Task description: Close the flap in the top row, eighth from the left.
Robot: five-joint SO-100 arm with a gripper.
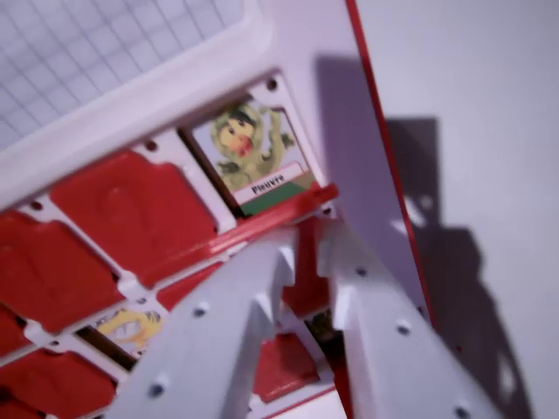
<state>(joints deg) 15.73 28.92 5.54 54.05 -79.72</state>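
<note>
A white-framed game board (175, 96) fills the wrist view's left and middle. Its corner cell shows an open flap (253, 157): a card with a yellow-green figure and the word "Pieuvre". A red bar (262, 223) runs along the card's lower edge. Most flaps around it lie flat, such as the red one (131, 209) to its left. My gripper (309, 251) reaches up from the bottom, its two white fingertips just below the red bar. They stand a narrow gap apart with nothing held between them.
Another card with a yellow figure (131, 327) shows in a lower row, partly behind my left finger. A grid-patterned sheet (79, 52) lies within the board's white frame at top left. The board's red side edge (377, 122) borders a white tabletop (498, 105) with the arm's shadow.
</note>
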